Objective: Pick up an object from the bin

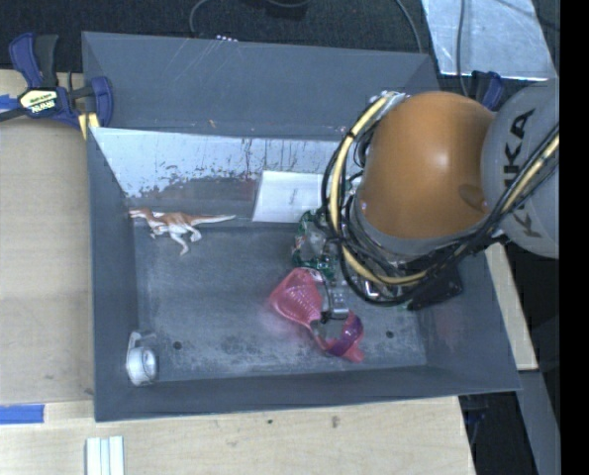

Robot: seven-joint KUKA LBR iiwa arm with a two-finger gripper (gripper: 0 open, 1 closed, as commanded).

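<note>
At the near-left corner of the grey bin [111, 285] lies a small silvery, roll-like thing [141, 359], well apart from the rest. Right of the middle of the floor, the tool [332, 313] is low over a pink, crumpled-looking soft thing [294, 300], touching or nearly touching its right edge. A darker magenta piece [347, 342] shows just nearer, possibly part of the same thing. Whether the tool is spread or pressed together I cannot tell, as the wrist's orange cover [428, 166] and cables hide much of it. Farther back on the left, a slim orange-and-white toy dinosaur [180, 224] lies on its side. A white card [289, 196] rests against the far wall.
</note>
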